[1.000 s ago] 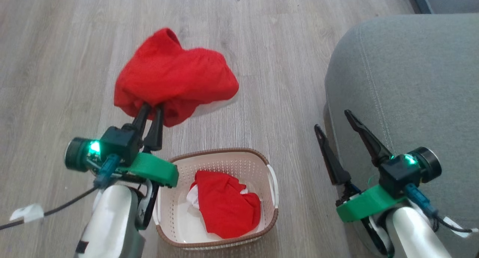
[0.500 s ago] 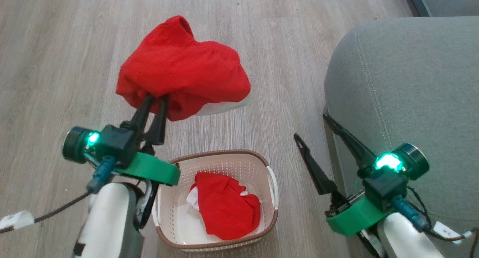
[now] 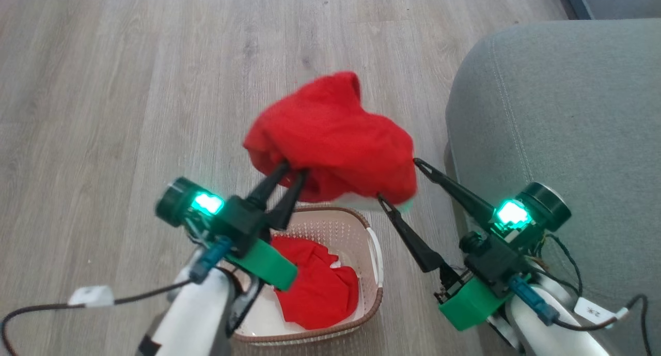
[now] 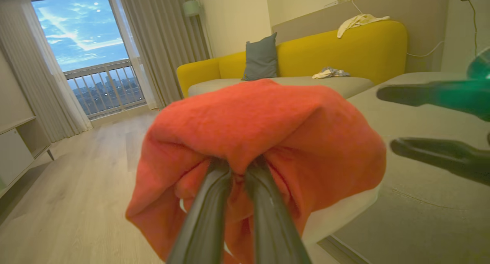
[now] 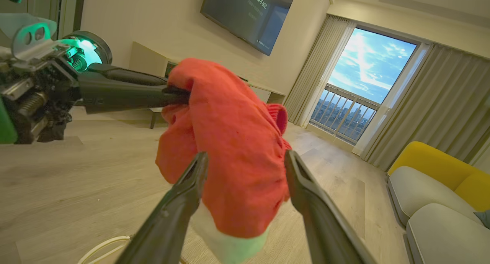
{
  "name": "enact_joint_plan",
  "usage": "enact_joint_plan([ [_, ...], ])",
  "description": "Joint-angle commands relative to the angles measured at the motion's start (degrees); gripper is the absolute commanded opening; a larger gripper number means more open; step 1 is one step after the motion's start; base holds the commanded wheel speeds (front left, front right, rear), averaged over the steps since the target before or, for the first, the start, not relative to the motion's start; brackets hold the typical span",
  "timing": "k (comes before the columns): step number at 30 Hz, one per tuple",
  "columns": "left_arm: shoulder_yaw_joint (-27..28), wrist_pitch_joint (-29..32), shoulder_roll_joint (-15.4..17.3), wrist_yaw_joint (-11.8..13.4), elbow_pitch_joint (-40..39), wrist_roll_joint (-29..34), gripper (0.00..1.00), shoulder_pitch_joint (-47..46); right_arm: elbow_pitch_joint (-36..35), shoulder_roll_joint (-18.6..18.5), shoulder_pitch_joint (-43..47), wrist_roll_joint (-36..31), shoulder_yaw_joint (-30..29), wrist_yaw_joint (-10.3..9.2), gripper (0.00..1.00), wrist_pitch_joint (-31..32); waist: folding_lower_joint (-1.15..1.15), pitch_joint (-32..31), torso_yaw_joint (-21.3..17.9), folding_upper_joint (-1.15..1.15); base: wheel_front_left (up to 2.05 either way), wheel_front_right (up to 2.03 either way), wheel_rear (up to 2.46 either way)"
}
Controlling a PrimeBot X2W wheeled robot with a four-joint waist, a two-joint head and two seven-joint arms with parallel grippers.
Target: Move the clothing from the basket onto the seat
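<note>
1. The left gripper (image 3: pixel 294 170) is clamped on a fold of a bright red soft fabric garment (image 3: pixel 335 134). The garment hangs in the air over the far rim of the small cream perforated plastic basket (image 3: pixel 361 217), just short of the left edge of the big grey-green upholstered seat (image 3: pixel 557 113).
2. The right gripper (image 3: pixel 397 179) has its jaws spread wide, one finger on either side of the garment's lower end. I can't tell if it touches the cloth.
3. A second red garment (image 3: pixel 320 289) lies on the basket's bottom, toward its right wall.
4. This looks to me like a carry to the seat, maybe with a handover. To do it well, keep the pinch tight, lift the dangling hem clear of the seat's edge, and go well in from that edge before releasing. If the right gripper takes over, it should close on a thick bunch before the left lets go.
5. Compared with a second ago, the left gripper and its garment have swung over from above the pale wood floor (image 3: pixel 103 87) left of the basket. The right gripper has come away from the seat's edge to meet them. The basket and the garment inside haven't budged.
</note>
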Motion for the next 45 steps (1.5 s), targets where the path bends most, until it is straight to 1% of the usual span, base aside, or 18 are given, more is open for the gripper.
enact_joint_plan([
  [1, 1.49, -0.54, 0.79, -0.08, -1.61, 0.42, 0.00, -2.30, -1.61, -0.41, -2.25, -0.38, 0.78, -0.01, 1.00, -0.36, 0.00, 0.04, 0.06, 0.00, 0.00, 0.00, 0.00],
  [9, -6.50, -0.54, 2.34, -0.51, -0.75, -0.22, 0.00, -2.92, 2.74, -1.06, -3.50, -2.39, 2.58, -0.01, 1.00, -0.36, 0.00, -0.53, 0.39, 0.00, 0.00, 0.00, 0.00],
  [14, -11.81, -0.55, 3.58, -0.56, -0.77, -0.80, 0.00, -3.60, 5.80, -1.72, -4.56, -4.05, 5.07, -0.01, 1.00, -0.36, 0.00, -0.89, 0.54, 0.00, 0.00, 0.00, 0.00],
  [19, -16.47, -0.55, 4.09, -0.57, -1.00, -2.32, 0.00, -3.89, 8.82, -0.63, -5.10, -4.50, 5.69, -0.01, 1.00, -0.36, 0.00, -1.12, 0.88, 0.00, 0.00, 0.00, 0.00],
  [24, -18.11, -0.55, 4.32, -0.57, -1.04, -3.46, 0.00, -4.18, 10.89, 0.71, -5.30, -3.90, 5.64, -0.01, 1.00, -0.36, 0.00, -1.19, 1.25, 0.00, 0.00, 0.00, 0.00],
  [25, -18.12, -0.55, 4.32, -0.57, -1.02, -3.69, 0.00, -4.17, 11.60, 1.02, -5.18, -3.33, 5.49, -0.01, 0.39, -0.36, 0.00, -1.23, 1.33, 0.00, 0.00, 0.00, 0.00],
  [26, -18.01, -0.55, 4.34, -0.57, -0.98, -3.81, 0.00, -4.16, 12.08, 1.34, -5.15, -2.89, 5.12, -0.01, 0.04, -0.36, 0.00, -1.25, 1.39, 0.00, 0.00, 0.00, 0.00],
  [27, -17.83, -0.55, 4.36, -0.58, -0.93, -3.85, 0.00, -4.13, 12.38, 1.62, -5.13, -2.61, 4.75, -0.01, 0.00, -0.36, 0.00, -1.25, 1.45, 0.00, 0.00, 0.00, 0.00],
  [30, -17.34, -0.55, 4.42, -0.58, -0.90, -3.97, 0.00, -3.97, 13.00, 2.06, -5.07, -1.78, 4.34, -0.01, 0.00, -0.36, 0.00, -1.22, 1.55, 0.00, 0.00, 0.00, 0.00],
  [36, -16.96, -0.55, 4.18, -0.56, -0.42, -4.22, 0.00, -3.55, 12.04, 3.18, -4.75, 0.82, 2.16, -0.01, 0.00, -0.36, 0.00, -1.03, 1.70, 0.00, 0.00, 0.00, 0.00],
  [37, -16.56, -0.55, 4.03, -0.40, -0.32, -4.06, 0.45, -3.51, 11.75, 3.45, -4.61, 1.26, 1.57, -0.01, 0.00, -0.36, 0.00, -0.99, 1.72, 0.00, 0.00, 0.00, 0.00],
  [38, -16.19, -0.55, 3.87, -0.19, -0.25, -3.85, 0.77, -3.44, 11.39, 3.64, -4.52, 1.49, 1.06, -0.01, 0.00, -0.36, 0.00, -0.94, 1.74, 0.00, 0.00, 0.00, 0.00],
  [39, -15.75, -0.55, 3.67, 0.02, -0.07, -3.84, 1.00, -3.25, 10.95, 3.85, -4.45, 1.62, 0.45, -0.01, 0.00, -0.36, 0.00, -0.88, 1.76, 0.00, 0.00, 0.00, 0.00],
  [43, -14.67, -0.55, 3.42, 0.37, 0.64, -3.55, 1.00, -2.80, 10.08, 4.38, -3.93, 2.27, -1.27, -0.01, 0.00, -0.36, 0.00, -0.75, 1.77, 0.00, 0.00, 0.00, 0.00],
  [45, -13.93, -0.55, 3.31, 0.59, 1.20, -3.42, 1.00, -2.42, 9.84, 4.06, -3.85, 2.22, -2.06, -0.01, 0.00, -0.36, 0.00, -0.69, 1.76, 0.00, 0.00, 0.00, 0.00],
])
